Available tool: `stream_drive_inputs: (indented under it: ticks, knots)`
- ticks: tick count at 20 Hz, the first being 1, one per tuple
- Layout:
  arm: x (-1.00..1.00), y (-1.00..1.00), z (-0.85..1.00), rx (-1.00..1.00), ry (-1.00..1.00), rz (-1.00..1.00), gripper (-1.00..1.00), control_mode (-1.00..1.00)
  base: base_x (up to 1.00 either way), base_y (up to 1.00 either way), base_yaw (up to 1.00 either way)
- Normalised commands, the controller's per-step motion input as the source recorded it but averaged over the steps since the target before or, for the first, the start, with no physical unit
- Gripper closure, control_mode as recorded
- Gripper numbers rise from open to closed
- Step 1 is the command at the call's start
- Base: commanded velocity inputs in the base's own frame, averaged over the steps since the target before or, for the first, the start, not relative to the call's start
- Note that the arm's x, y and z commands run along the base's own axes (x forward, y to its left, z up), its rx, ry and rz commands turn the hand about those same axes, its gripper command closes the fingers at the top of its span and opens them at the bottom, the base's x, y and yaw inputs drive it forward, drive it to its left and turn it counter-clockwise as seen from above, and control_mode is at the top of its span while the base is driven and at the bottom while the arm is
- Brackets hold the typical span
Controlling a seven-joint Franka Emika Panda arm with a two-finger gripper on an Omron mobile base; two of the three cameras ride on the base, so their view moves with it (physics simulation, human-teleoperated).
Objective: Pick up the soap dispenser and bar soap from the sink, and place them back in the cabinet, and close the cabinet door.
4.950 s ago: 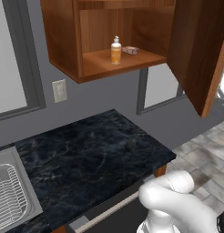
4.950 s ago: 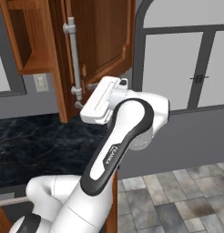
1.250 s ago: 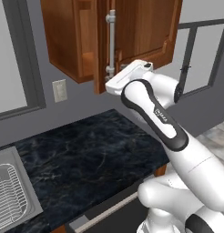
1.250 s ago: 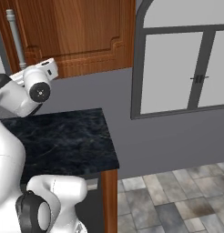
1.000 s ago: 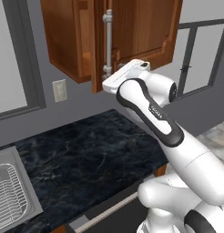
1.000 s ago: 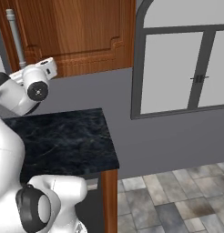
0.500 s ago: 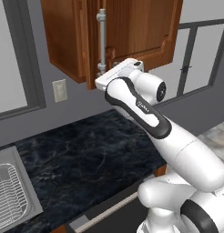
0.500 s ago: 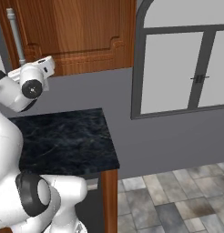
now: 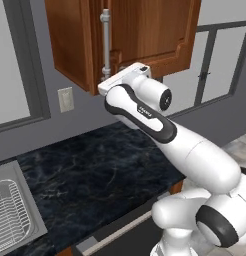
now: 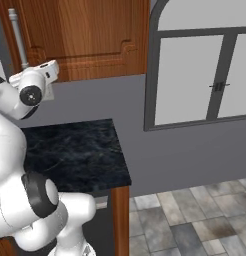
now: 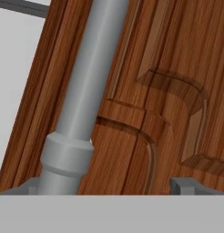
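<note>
Up at the lower edge of the cabinet door point(image 9: 145, 30), we see the gripper point(image 9: 106, 80) pushed in close to the bottom end of the long silver bar handle point(image 9: 105, 42). In the hand view the 2 dark finger tips point(image 11: 184, 184) stand spread apart, with the handle's lower mount point(image 11: 66, 157) near the left one and bare wood panel between them. We cannot tell whether either tip actually touches the door or the handle, and nothing is pinched between them.

The cabinet point(image 9: 70, 40) hangs on the grey wall above the black marble counter point(image 9: 95, 180). From the left base view the door stands almost flush against the cabinet front; we count 1 door and 1 handle. In the right base view the door point(image 10: 80, 35) sits just behind the white wrist, with the handle point(image 10: 17, 35) at its left edge.

1 sink point(image 9: 12, 215) shows at the lower left of the left base view, with 1 wire rack point(image 9: 7, 210) lying in it. On the wall beside the cabinet we count 1 outlet plate point(image 9: 66, 99).
</note>
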Motion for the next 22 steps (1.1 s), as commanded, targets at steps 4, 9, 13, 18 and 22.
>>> stream_drive_inputs:
  ticks: [4, 9, 13, 18, 22]
  knots:
    - [0.27, 0.00, 0.00, 0.00, 0.00, -0.02, -1.00, -1.00, 0.00, 0.00, 0.00]
    - [0.28, 0.00, 0.00, 0.00, 0.00, -0.01, -1.00, -1.00, 0.00, 0.00, 0.00]
    - [0.27, 0.00, 0.00, 0.00, 0.00, 0.00, -1.00, -1.00, 0.00, 0.00, 0.00]
    - [0.28, 0.00, 0.00, 0.00, 0.00, 0.00, -1.00, -1.00, 0.00, 0.00, 0.00]
    - [0.14, 0.00, 0.00, 0.00, 0.01, 0.00, -1.00, -1.00, 0.00, 0.00, 0.00]
